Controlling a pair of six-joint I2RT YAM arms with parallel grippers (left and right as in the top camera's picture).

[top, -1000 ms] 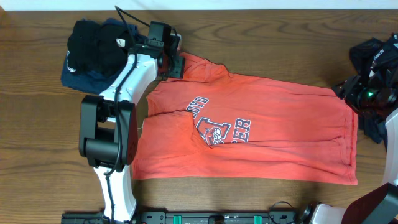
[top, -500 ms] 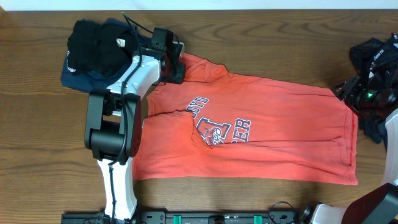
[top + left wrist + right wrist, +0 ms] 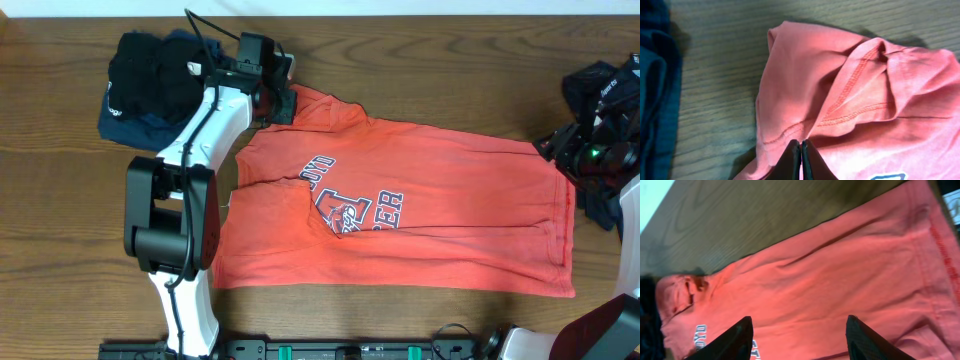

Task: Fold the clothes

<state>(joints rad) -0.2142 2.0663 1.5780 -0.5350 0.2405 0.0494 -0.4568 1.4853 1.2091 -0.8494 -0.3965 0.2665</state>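
Clothes pile [image 3: 150, 85], black on navy, sits upper left of the overhead view on a wood table [image 3: 60, 220]; its navy edge also shows at the far left of the left wrist view.

Just right of it, the left arm reaches up to the T-shirt's top-left corner. The left gripper [image 3: 283, 103] is at the sleeve [image 3: 805, 85]. In the wrist cam the fingers [image 3: 794, 160] are pressed together w/ no gap, tips above the bunched sleeve hem. Can't tell if cloth is nipped btwn them.

The orange-red T-shirt [image 3: 400, 200] lies mostly flat across the frame centre, from the left arm to the right edge. Navy-and-white lettering [image 3: 350, 205] sits left of centre, w/ some creases near it.

At far right, the right gripper [image 3: 590, 155] is just beside the shirt's right edge. In its wrist cam the right gripper [image 3: 799, 340] has fingers [image 3: 737, 340] spread wide above the shirt, nothing btwn them. Another dark garment [image 3: 598, 80] is bunched at the upper right, by that arm.
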